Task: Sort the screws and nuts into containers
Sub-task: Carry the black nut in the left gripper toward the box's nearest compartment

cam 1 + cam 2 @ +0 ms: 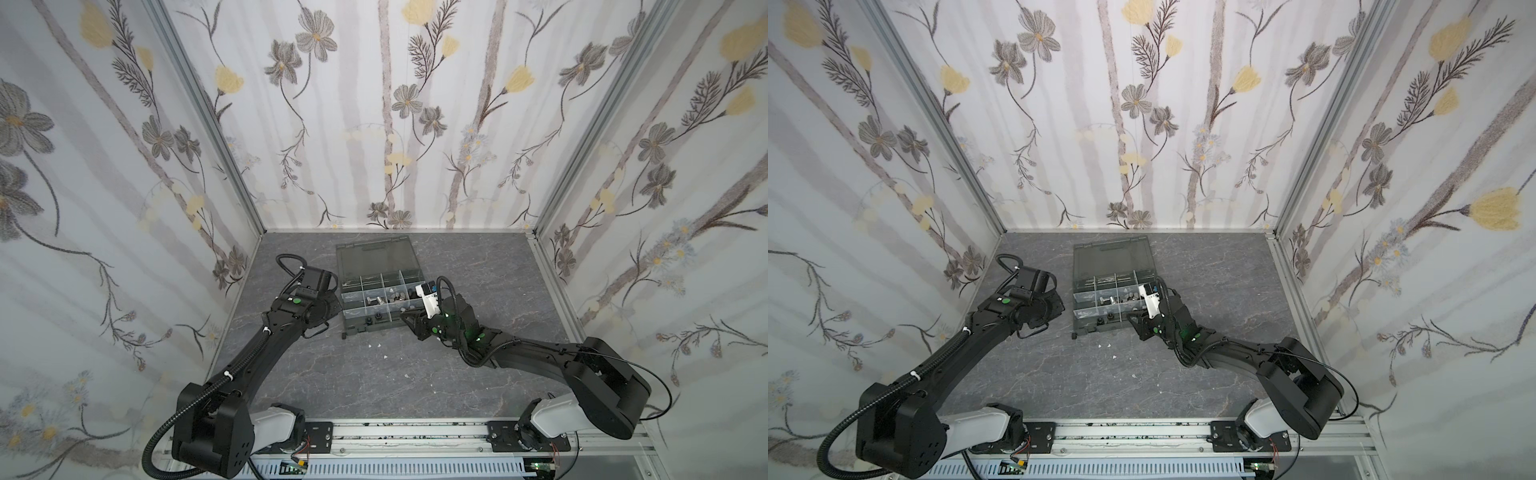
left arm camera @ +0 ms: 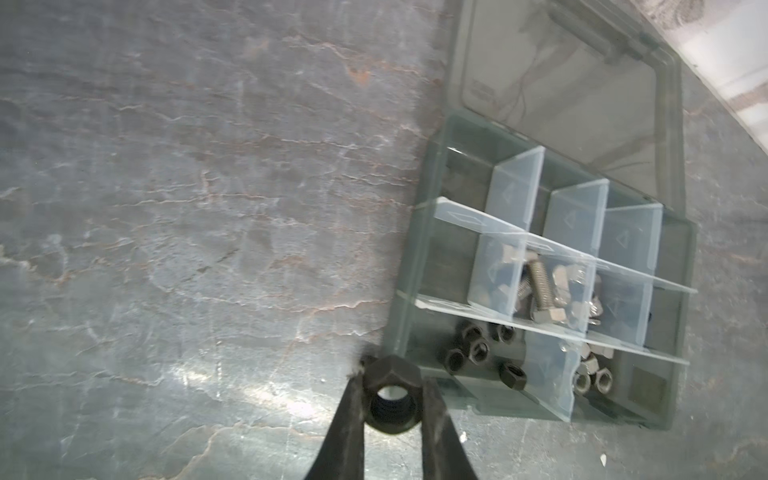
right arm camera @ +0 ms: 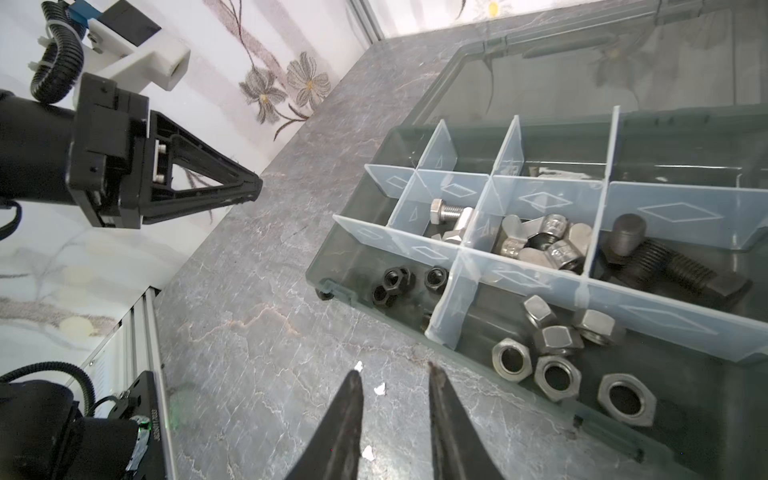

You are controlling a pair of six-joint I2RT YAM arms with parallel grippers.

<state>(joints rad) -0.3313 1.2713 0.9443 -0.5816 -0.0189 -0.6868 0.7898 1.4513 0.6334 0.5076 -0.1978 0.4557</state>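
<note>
A black nut (image 2: 390, 397) is pinched between the fingers of my left gripper (image 2: 392, 376), just off the corner of the dark grey organizer box (image 2: 411, 266). Close to that corner, a cell of the containers holds several black nuts (image 2: 478, 349). In both top views the left gripper (image 1: 334, 311) (image 1: 1061, 308) hangs at the box's left side. My right gripper (image 3: 394, 370) is open and empty over the table beside the box's near edge. Other cells hold silver nuts (image 3: 552, 353), silver screws (image 3: 449, 218), wing nuts (image 3: 544, 245) and black screws (image 3: 665, 266).
The box's smoky lid (image 1: 374, 257) lies open towards the back wall. Small white flecks (image 3: 379, 388) are scattered on the grey marbled table in front of the box (image 1: 347, 326). The side walls stand close to both arms.
</note>
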